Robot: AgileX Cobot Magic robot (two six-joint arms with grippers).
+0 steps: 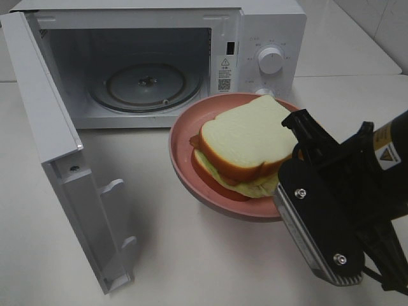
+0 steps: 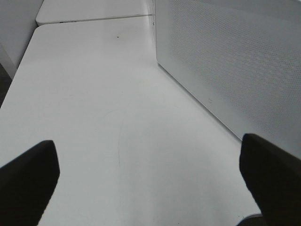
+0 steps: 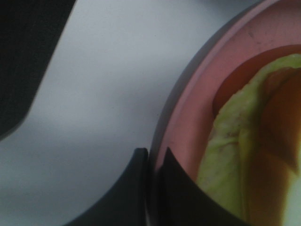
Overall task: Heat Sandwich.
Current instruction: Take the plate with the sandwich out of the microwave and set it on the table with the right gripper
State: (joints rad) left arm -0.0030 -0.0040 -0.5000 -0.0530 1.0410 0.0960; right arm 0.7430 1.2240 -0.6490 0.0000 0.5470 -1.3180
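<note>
while one sandwich point(image 1: 245, 143) sits, one pincer point(image 3: 153, 162) grips one plate point(image 1: 185, 159).

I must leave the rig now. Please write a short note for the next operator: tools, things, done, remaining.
Right tool: shut on the rim of the pink plate, holding it in front of the microwave.
Left tool: open, empty, over bare table beside the microwave door.
Sandwich: on the plate, outside the oven.
Done: door open, plate gripped.
Left: put plate on the turntable, release, close the door, start heating.
</note>
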